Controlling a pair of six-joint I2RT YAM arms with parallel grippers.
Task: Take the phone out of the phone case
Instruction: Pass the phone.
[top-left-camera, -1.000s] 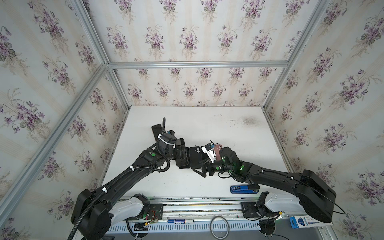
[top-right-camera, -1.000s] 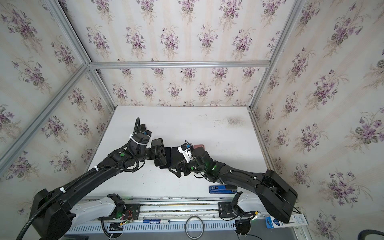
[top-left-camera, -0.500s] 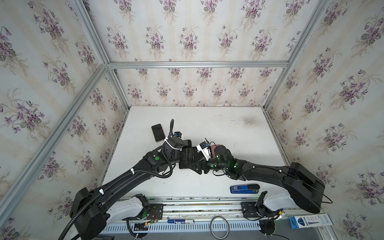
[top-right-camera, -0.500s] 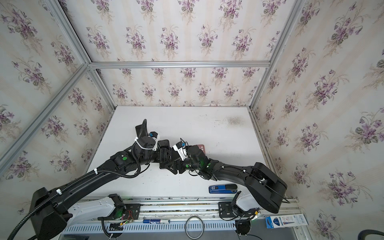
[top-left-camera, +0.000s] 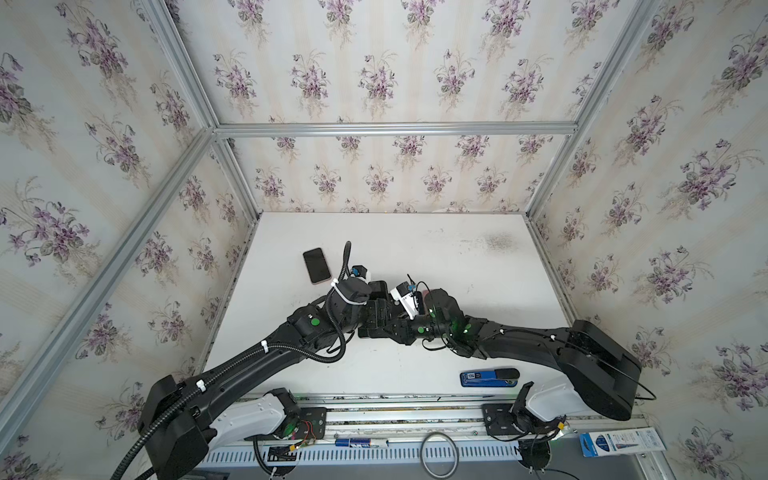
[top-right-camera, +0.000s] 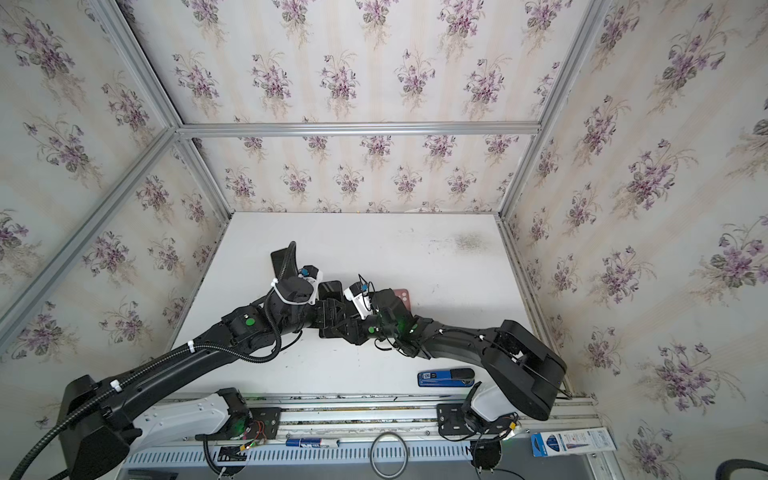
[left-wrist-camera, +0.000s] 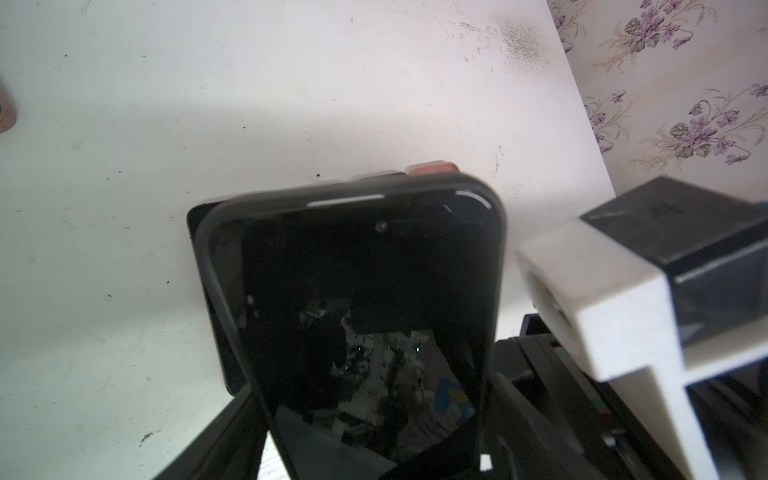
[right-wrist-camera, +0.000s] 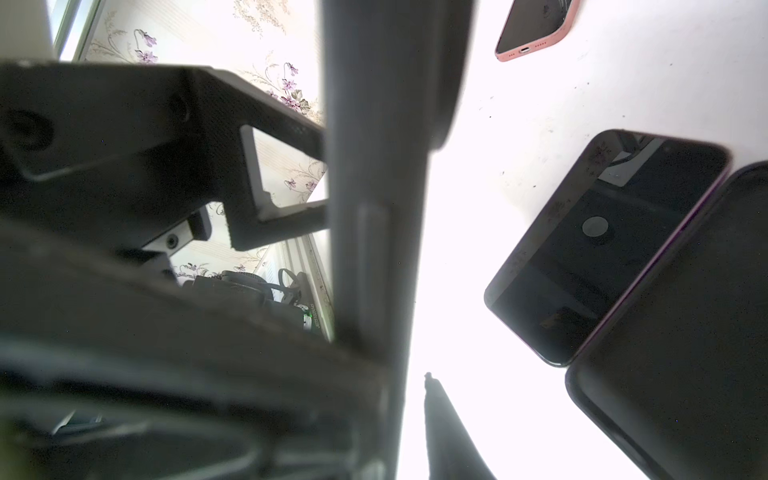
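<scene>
My left gripper (left-wrist-camera: 374, 453) is shut across the width of a black phone (left-wrist-camera: 365, 291) that sits in a dark phone case (left-wrist-camera: 220, 270); it holds them tilted above the white table (left-wrist-camera: 291, 104). In the right wrist view the case (right-wrist-camera: 374, 249) shows edge-on as a dark bar. One finger of my right gripper (right-wrist-camera: 401, 386) stands just beside that edge with a thin bright gap; its other finger is hidden. In both top views the left gripper (top-left-camera: 376, 305) and right gripper (top-left-camera: 392, 326) meet mid-table.
A black phone with a pink edge (top-left-camera: 317, 266) lies at the back left. A pink item (top-right-camera: 402, 297) lies behind the right wrist. A dark phone with a purple rim (right-wrist-camera: 602, 249) lies flat near the grippers. A blue stapler (top-left-camera: 490, 378) sits front right.
The left wrist has swung right toward the middle with the cased phone, uncovering the phone at the back left. The right wrist has moved in to meet it and its jaws have narrowed.
</scene>
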